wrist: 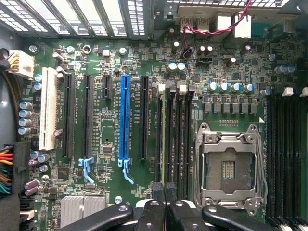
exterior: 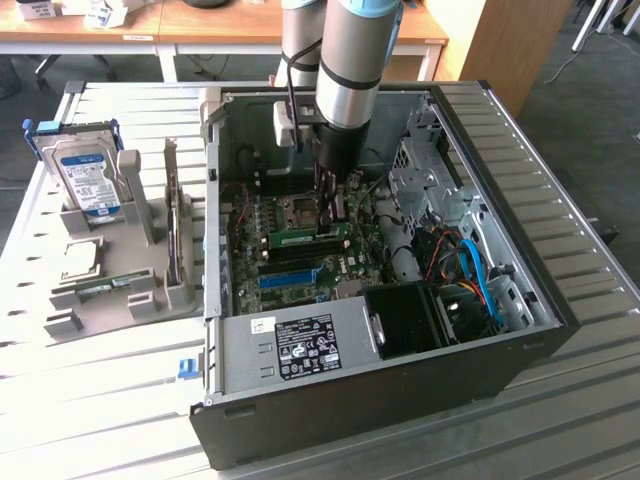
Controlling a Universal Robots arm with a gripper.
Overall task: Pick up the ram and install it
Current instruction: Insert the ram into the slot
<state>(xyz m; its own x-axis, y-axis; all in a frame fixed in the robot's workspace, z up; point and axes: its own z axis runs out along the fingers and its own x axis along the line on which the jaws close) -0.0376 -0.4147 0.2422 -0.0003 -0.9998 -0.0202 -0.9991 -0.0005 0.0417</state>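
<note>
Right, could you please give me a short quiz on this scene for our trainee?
1. True or false: the hard drive sits inside the computer case.
2. The gripper is above: A the motherboard; B the table; C the hard drive.
3. Fill in: the green ram by the gripper lies ___ the case.
Key: 1 false, it stands in the grey holder outside; 2 A; 3 inside.
</note>
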